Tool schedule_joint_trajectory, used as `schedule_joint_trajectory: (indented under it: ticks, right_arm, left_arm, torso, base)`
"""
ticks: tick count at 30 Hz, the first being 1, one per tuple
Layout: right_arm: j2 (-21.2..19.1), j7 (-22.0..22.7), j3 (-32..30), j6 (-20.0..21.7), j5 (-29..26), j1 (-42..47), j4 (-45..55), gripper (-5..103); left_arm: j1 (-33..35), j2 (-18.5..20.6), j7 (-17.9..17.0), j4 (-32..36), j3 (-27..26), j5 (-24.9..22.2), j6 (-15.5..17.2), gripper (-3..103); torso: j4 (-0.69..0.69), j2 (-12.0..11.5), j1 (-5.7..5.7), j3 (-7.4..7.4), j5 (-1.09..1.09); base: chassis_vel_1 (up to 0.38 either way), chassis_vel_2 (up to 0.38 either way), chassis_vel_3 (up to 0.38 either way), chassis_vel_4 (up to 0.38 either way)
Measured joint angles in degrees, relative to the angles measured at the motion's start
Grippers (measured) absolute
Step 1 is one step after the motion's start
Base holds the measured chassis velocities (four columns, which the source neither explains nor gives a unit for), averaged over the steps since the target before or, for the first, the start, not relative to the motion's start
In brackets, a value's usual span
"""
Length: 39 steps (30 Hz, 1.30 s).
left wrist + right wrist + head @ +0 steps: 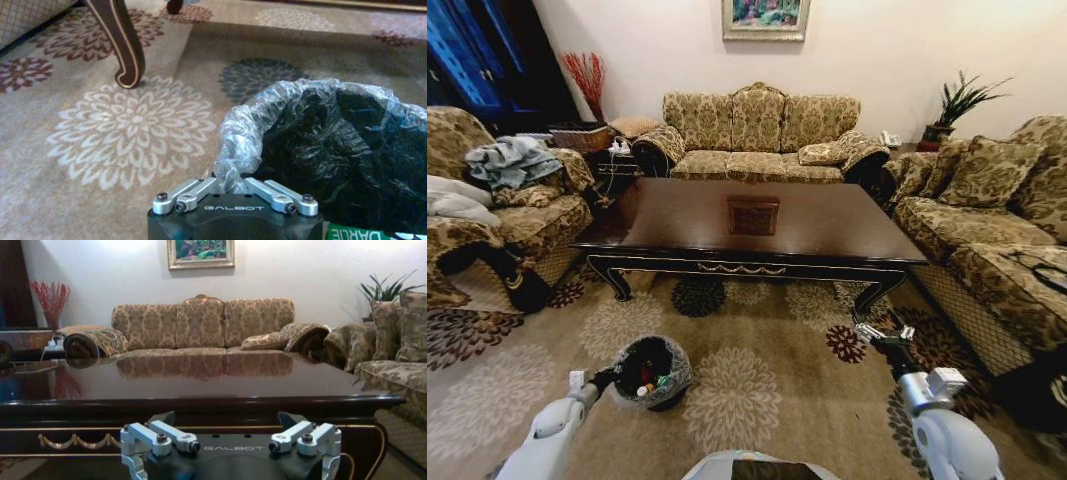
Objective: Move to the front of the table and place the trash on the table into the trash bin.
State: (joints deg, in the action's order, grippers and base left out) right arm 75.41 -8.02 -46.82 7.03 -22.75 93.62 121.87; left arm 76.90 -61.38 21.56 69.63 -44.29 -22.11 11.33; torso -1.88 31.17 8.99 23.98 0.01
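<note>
The trash [649,381] lies inside the trash bin [675,386], a small round black bin on the patterned carpet [757,385]: red and green pieces and a small pale bottle show against the dark lining in the head view. In the left wrist view a green wrapper [357,233] with white lettering sits at the bin's near edge, just beside the left gripper [231,186]. That gripper's jaws are drawn in toward each other at the bin's rim, with a fold of the crinkled clear liner bag [240,137] pinched between their tips; the bin's dark hollow opens just beyond them. A curved leg of the table [120,42] stands on the carpet well beyond the jaws. The right gripper [230,472] hangs with its jaws spread wide and nothing between them, facing the table's gold-trimmed apron, the glossy table [200,382] top stretching away beyond them toward the sofa [200,325].
</note>
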Motion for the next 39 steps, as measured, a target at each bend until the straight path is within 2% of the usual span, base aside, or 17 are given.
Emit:
schedule_joint_trajectory:
  ticks: [3,7,13,20,24,26,31,32,34,37,38,39]
  right_arm:
    - [0.1,-0.3,0.3,-0.5,0.0,-0.2,-0.2,100]
    - [-0.1,-3.4,0.1,-2.2,-0.2,-0.4,-0.8,100]
    - [-0.3,-3.6,0.1,-2.0,-0.3,-1.4,-1.2,100]
    - [0.4,-3.5,0.8,-1.8,0.2,-1.6,-1.9,100]
    - [0.9,-3.5,1.2,-3.5,1.0,-1.7,-3.0,100]
    - [1.2,-3.8,1.3,-5.3,1.7,-1.6,-4.0,100]
    - [1.7,-4.6,1.3,-6.2,2.1,-1.6,-5.1,100]
    - [1.9,-4.9,1.3,-6.4,2.2,-1.6,-5.4,100]
    - [2.0,-5.1,1.4,-6.5,2.3,-1.6,-5.6,100]
    - [2.1,-5.3,1.4,-6.6,2.5,-1.5,-6.1,100]
    - [2.1,-5.3,1.4,-6.6,2.5,-1.5,-6.1,100]
    - [2.1,-5.4,1.4,-6.6,2.5,-1.5,-6.2,100]
  left_arm:
    - [-0.3,0.4,-0.1,-1.4,0.2,0.0,-0.5,2]
    - [-1.0,1.3,-0.4,-4.2,0.7,-0.2,-1.6,2]
    - [-0.8,1.6,0.0,-3.9,0.8,-1.1,-2.3,2]
    - [-0.4,1.7,0.1,-3.1,0.6,-1.5,-2.2,2]
    - [0.1,2.2,0.2,-2.9,0.4,-1.4,-2.0,2]
    - [0.9,2.6,0.8,-1.6,-0.2,-1.6,-0.9,2]
    - [1.5,3.1,1.7,-0.6,-0.5,-2.8,-0.3,2]
    - [1.5,3.3,1.8,-0.6,-0.5,-3.0,-0.4,-2]
    - [1.4,3.4,2.6,-0.7,-0.6,-3.2,-0.4,2]
    - [1.2,3.5,4.1,-1.6,-0.9,-3.3,-1.2,18]
    - [1.2,3.5,4.1,-1.6,-0.9,-3.3,-1.2,18]
    - [1.0,3.5,4.2,-2.0,-0.9,-3.3,-1.3,23]
  torso:
    - [0.00,-0.6,-0.20,-0.35,0.00]
    - [-0.01,-1.7,-0.64,-1.03,-0.01]
    - [0.00,-3.2,-1.22,-1.92,-0.01]
    - [0.00,-4.6,-1.76,-2.83,-0.01]
    - [0.00,-5.5,-2.08,-3.36,-0.01]
    - [-0.02,-6.2,-2.35,-3.77,-0.01]
    - [0.00,-7.0,-2.66,-4.37,0.00]
    - [0.00,-7.3,-2.72,-4.53,-0.01]
    - [0.00,-7.4,-2.74,-4.60,0.00]
    - [-0.01,-7.4,-2.76,-4.66,0.04]
    - [-0.01,-7.4,-2.76,-4.66,0.04]
    - [-0.01,-7.4,-2.76,-4.66,-0.02]
  base:
    - [0.000,0.000,0.000,0.000]
    - [0.000,0.000,0.000,0.000]
    - [0.000,0.000,0.000,0.000]
    - [0.000,0.000,0.000,0.000]
    - [0.000,0.000,0.000,0.000]
    - [0.000,0.000,0.000,0.000]
    - [0.000,0.000,0.000,0.000]
    - [0.000,0.000,0.000,0.000]
    - [0.000,0.000,0.000,0.000]
    - [0.000,0.000,0.000,0.000]
    - [0.000,0.000,0.000,0.000]
    - [0.000,0.000,0.000,0.000]
